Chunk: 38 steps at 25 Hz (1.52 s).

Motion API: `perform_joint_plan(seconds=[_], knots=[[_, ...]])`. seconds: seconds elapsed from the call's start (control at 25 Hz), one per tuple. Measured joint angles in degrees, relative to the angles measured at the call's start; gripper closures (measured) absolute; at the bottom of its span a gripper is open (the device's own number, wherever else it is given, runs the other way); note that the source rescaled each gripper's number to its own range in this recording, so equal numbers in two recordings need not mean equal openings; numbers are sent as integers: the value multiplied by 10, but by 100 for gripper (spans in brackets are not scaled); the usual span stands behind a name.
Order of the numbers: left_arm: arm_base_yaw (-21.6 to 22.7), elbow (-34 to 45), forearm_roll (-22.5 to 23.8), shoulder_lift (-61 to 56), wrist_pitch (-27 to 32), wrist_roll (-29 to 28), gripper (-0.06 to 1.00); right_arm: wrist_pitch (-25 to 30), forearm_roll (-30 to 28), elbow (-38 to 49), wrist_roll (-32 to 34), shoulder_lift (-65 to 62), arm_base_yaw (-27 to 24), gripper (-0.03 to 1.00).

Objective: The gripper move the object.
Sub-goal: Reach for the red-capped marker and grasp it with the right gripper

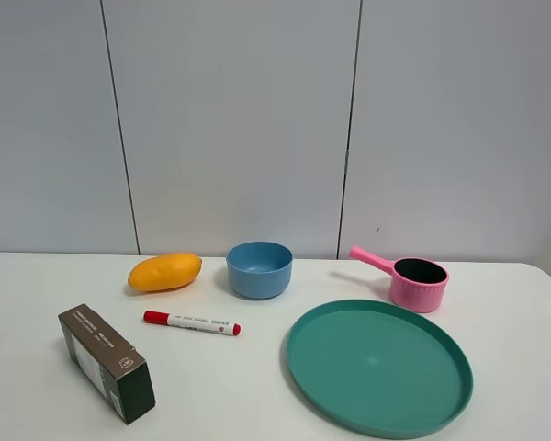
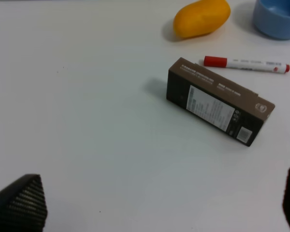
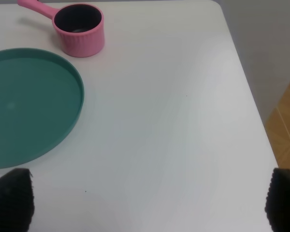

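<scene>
The white marker pen (image 1: 192, 322) with a red cap lies flat on the white table, between the brown box and the blue bowl. It also shows in the left wrist view (image 2: 246, 64), beyond the box. Neither arm shows in the exterior high view. My left gripper (image 2: 159, 205) is open and empty, fingertips (image 2: 19, 205) wide apart, well short of the box and pen. My right gripper (image 3: 145, 200) is open and empty over bare table near the teal plate, with one fingertip (image 3: 9, 200) at each lower corner.
A dark brown box (image 1: 106, 362) lies front left, also in the left wrist view (image 2: 217, 104). An orange mango (image 1: 164, 272) and blue bowl (image 1: 259, 269) sit behind the pen. A teal plate (image 1: 303, 349) and pink saucepan (image 1: 413, 280) are on the right. The table's right edge (image 3: 246, 96) is close.
</scene>
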Motion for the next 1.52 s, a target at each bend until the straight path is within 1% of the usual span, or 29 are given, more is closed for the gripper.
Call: perform_joint_plan(seconds=[0.04, 1.16, 1.52], knots=[[0, 0, 0, 0, 0, 0, -6, 0, 0, 0, 0, 0, 0, 0], [0, 0, 0, 0, 0, 0, -6, 0, 3, 0, -6, 0, 0, 0], [0, 0, 0, 0, 0, 0, -6, 0, 34, 0, -31, 0, 0, 0]])
